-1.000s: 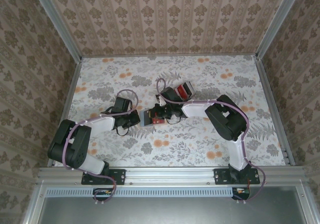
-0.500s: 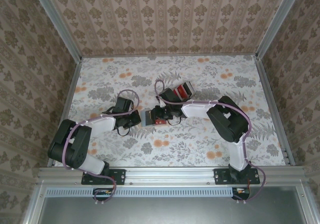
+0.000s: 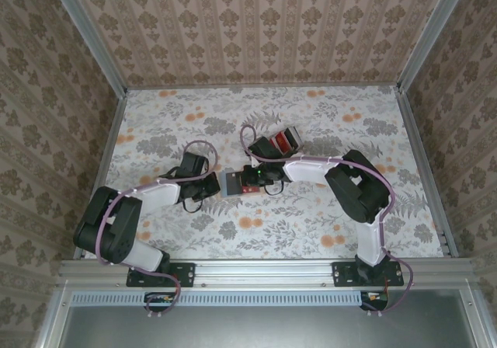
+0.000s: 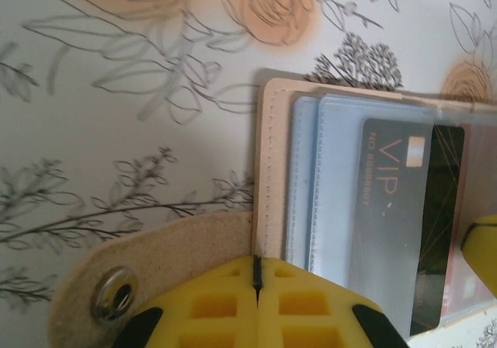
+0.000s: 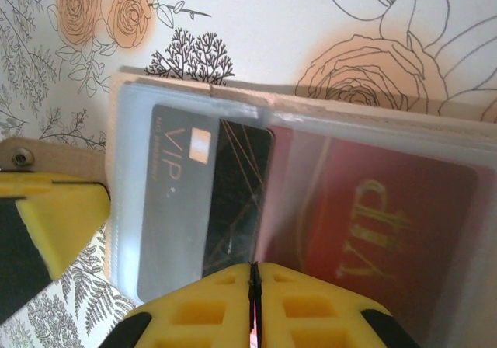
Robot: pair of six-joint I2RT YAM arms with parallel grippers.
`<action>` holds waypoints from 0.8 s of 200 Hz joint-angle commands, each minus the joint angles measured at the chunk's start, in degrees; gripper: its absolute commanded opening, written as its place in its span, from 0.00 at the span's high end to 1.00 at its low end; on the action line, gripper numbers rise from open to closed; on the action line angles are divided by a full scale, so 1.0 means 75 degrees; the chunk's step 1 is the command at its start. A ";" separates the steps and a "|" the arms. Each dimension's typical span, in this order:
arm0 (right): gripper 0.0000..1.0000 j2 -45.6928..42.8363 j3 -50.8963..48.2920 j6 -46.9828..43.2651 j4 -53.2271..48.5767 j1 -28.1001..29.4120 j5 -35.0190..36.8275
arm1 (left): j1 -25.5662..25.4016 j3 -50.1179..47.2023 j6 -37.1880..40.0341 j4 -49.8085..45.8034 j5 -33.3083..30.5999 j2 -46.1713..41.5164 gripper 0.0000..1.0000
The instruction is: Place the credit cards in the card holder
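Tan card holder [image 3: 231,183] lying open at the centre, left gripper [image 4: 256,282] clamped on its snap tab at the left, right gripper [image 5: 252,286] pinched shut on the black card [image 5: 210,200] lying in a clear sleeve, red card [image 5: 373,216] sleeved just right of it, loose red cards [image 3: 286,140] farther back and right.

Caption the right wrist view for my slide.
Black VIP card partly sleeved beside a red VIP card in the open tan holder.

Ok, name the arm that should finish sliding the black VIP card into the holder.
Right. The right gripper is shut on the black card, which sits partway in its sleeve; the left gripper is occupied pinching the tab of the card holder to steady it.
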 commanded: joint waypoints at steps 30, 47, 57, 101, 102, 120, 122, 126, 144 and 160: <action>0.88 0.0526 0.0695 -0.0241 -0.0365 0.0233 0.0072 | -0.0266 -0.0234 -0.0304 -0.0248 0.0132 0.0259 1.00; 0.88 0.0668 0.0896 -0.0321 -0.0565 0.0282 0.0079 | -0.0297 -0.0160 -0.0316 -0.0344 0.0148 0.0285 1.00; 0.88 0.0696 0.0944 -0.0333 -0.0586 0.0294 0.0043 | -0.0323 -0.0194 -0.0336 -0.0345 0.0097 0.0226 1.00; 0.88 0.0475 0.0847 -0.0391 -0.0596 0.0308 0.0082 | -0.0348 -0.0080 -0.0150 -0.0813 -0.0208 -0.0073 1.00; 0.88 0.0457 0.0837 -0.0398 -0.0593 0.0307 0.0089 | -0.0348 -0.0080 -0.0145 -0.0831 -0.0235 -0.0085 1.00; 0.87 0.0164 0.0639 -0.0449 -0.0599 0.0298 0.0207 | -0.0272 0.0069 0.0082 -0.1329 -0.0570 -0.0374 1.00; 0.87 0.0133 0.0616 -0.0465 -0.0606 0.0298 0.0229 | -0.0259 0.0104 0.0097 -0.1409 -0.0603 -0.0410 1.00; 0.87 0.0059 0.0580 -0.0484 -0.0634 0.0302 0.0266 | -0.0242 0.0164 0.0145 -0.1564 -0.0662 -0.0480 1.00; 0.87 -0.0288 0.0370 -0.0584 -0.0739 0.0288 0.0447 | -0.0169 0.0349 0.0345 -0.1867 -0.0870 -0.0787 1.00; 0.87 -0.0590 0.0124 -0.0660 -0.0768 0.0282 0.0618 | -0.0068 0.0553 0.0533 -0.1932 -0.0910 -0.0897 1.00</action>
